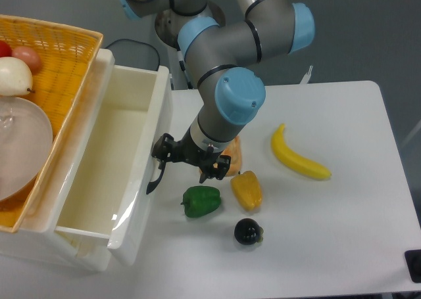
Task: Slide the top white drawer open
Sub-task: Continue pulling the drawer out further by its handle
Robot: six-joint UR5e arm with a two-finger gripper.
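You have the glossy white plastic top drawer (99, 174) at the left of the table, pulled well out, and its deep tray looks bare inside. Above it at far left sits a yellow wicker basket (62, 62) holding a pale pinkish plate (20, 148), a pale onion (13, 75) and a red fruit (5, 48). Your black two-finger gripper (161, 164) is pressed against the drawer's curved black handle (154, 181) on the front panel; whether the fingers pinch it you cannot tell. Just right of the gripper lie a green bell pepper (200, 200), a yellow bell pepper (247, 190), an orange-pink wedge (231, 156) partly hidden by the arm, a dark round fruit (248, 232), and farther right a yellow banana (299, 156)
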